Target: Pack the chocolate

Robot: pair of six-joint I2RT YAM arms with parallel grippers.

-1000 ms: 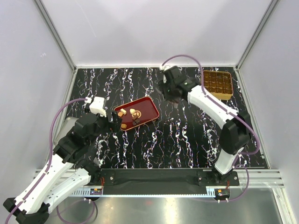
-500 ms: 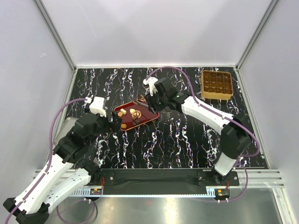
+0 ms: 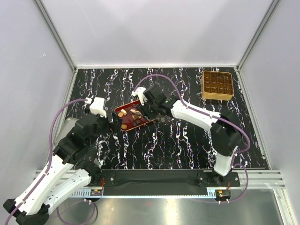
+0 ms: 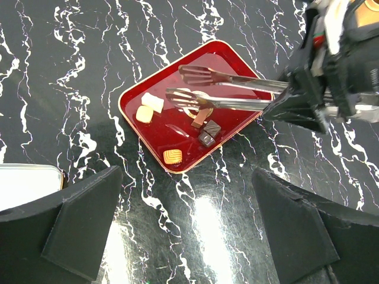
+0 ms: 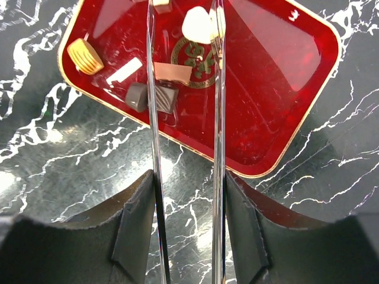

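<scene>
The chocolate lies in a red tray: pale lumps, a ridged tan piece, dark pieces and a brown slab. My right gripper holds metal tongs. The tongs' arms stand apart and reach over the tray, with the brown slab between them. I cannot tell whether they touch anything. My left gripper hangs open over the table just left of the tray, with nothing in it.
A square golden box with a grid of compartments sits at the back right corner. A pale flat container lies at the table's left edge beside my left arm. White walls close in the black marbled table.
My right arm has swung left from near the golden box to the tray, bringing the tongs over the chocolate. My left arm has not moved.
</scene>
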